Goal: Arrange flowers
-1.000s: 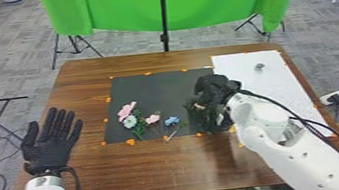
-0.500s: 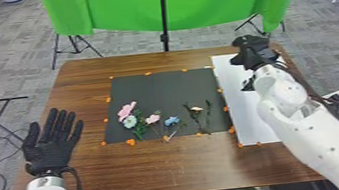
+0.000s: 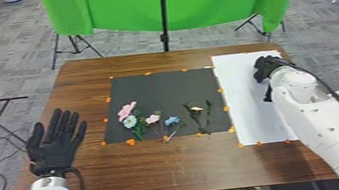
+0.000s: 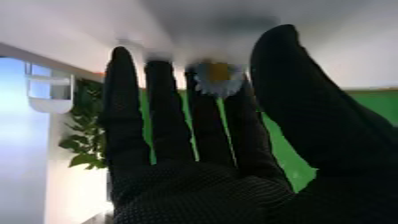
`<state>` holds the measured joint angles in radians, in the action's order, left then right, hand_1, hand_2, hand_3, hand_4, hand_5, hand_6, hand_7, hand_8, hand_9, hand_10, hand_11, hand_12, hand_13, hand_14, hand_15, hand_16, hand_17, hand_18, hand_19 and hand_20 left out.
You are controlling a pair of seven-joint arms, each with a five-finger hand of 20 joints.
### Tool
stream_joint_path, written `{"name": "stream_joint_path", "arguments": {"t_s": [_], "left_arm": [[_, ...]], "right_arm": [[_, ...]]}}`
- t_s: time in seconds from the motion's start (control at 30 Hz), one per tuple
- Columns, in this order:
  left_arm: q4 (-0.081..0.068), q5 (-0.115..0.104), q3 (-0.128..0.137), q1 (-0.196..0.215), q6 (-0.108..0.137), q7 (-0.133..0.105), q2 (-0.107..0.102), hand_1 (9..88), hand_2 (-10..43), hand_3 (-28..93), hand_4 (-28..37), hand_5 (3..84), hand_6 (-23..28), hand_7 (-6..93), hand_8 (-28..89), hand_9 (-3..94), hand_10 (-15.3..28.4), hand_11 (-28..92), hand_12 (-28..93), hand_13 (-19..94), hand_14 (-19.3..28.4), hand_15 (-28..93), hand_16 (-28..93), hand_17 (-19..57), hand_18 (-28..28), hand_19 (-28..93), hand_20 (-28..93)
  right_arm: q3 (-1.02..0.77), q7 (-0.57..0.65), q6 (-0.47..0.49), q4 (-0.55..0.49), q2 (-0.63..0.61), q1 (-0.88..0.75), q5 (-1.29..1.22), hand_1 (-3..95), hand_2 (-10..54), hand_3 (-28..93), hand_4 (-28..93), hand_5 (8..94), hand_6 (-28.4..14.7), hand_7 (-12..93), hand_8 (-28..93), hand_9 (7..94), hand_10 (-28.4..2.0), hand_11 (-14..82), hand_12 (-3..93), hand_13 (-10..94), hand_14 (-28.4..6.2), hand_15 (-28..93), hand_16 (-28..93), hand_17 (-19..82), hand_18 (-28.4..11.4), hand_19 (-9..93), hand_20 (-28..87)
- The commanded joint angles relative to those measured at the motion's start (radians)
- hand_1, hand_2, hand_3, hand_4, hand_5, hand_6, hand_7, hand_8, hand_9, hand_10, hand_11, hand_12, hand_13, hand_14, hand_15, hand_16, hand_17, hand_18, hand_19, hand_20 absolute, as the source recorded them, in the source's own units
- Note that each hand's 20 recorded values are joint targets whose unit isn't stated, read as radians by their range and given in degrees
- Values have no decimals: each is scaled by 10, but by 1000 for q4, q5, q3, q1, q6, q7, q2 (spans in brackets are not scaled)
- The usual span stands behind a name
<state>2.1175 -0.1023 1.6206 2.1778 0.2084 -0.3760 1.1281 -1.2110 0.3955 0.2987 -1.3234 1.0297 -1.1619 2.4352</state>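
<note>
Green cloth (image 3: pixel 109 11) hung beyond the brown wooden table (image 3: pixel 173 173), behind a dark pole (image 3: pixel 165 33). Flat on the table, a black mat (image 3: pixel 152 87) and, just beside it to the right, a white sheet (image 3: pixel 251 120), with small orange markers (image 3: pixel 131 142) around the edges. Over the sheet, partly hiding it, the white right arm (image 3: pixel 316 124) and right hand (image 3: pixel 273 68). Farther off in the right wrist view, green leaves (image 4: pixel 84 145).

Fingers of the right hand straight and slightly apart, thumb well away from them, nothing clamped between. Near those fingertips, one pale-petalled flower with a yellow-orange centre (image 4: pixel 218 80); cannot tell touching from merely close. Left hand (image 3: pixel 51 152) at the table's left side, beside the mat, fingers straight and a little spread, holding nothing.

On the lower part of the mat, five flower heads in a loose row: one pink (image 3: pixel 127 109), one white (image 3: pixel 130 121), one light pink (image 3: pixel 152 119), one blue (image 3: pixel 173 120), one cream (image 3: pixel 196 109). Beside the cream one, one dark green stem (image 3: pixel 208 107). Two hands, one mat, one sheet.
</note>
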Motion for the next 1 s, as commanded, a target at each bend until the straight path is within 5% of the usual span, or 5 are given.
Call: {"name": "stream_joint_path", "arguments": {"t_s": [0.03,0.2,0.57,0.8,1.0], "left_arm": [[-9,2,-10,3,-10,16,10,295,152,767,-283,472,100,122,-95,400,152,204,96,284,154,357,-81,-75,135,360,119],[-11,11,-9,6,-32,29,12,295,150,767,-283,470,100,121,-94,400,152,204,96,285,154,355,-82,-74,135,358,119],[-18,33,-6,-5,-62,47,5,295,146,762,-283,464,97,116,-92,397,152,197,98,285,156,342,-77,-73,137,354,117],[-17,33,-5,-2,-50,39,1,295,145,762,-283,464,97,116,-92,398,152,196,100,285,156,340,-74,-74,137,352,119],[-29,31,-20,-15,-90,19,-3,295,137,767,-283,460,96,115,-92,395,152,195,100,283,156,341,-73,-73,137,350,119]], "right_arm": [[-2,-93,-92,-3,4,-71,23,514,-95,778,-283,643,26,235,-143,683,-93,151,158,626,-70,303,220,263,-190,752,287],[1,-119,-204,-65,-30,-107,-25,605,-95,676,-283,763,26,354,-48,873,-85,114,390,718,-47,290,388,290,-188,777,336],[-92,-154,-161,-528,-105,-471,-101,561,-95,716,-283,761,14,380,-49,876,-93,114,406,712,-54,306,388,289,-197,786,349],[-46,-194,-171,-587,-79,-506,-77,546,-95,719,-283,741,6,369,-49,853,-100,116,400,686,-65,345,342,283,-201,784,351],[-2,-189,-186,-591,-55,-487,-78,548,-95,721,-283,733,5,371,-54,847,-100,116,398,685,-64,343,343,283,-201,783,351]]}}
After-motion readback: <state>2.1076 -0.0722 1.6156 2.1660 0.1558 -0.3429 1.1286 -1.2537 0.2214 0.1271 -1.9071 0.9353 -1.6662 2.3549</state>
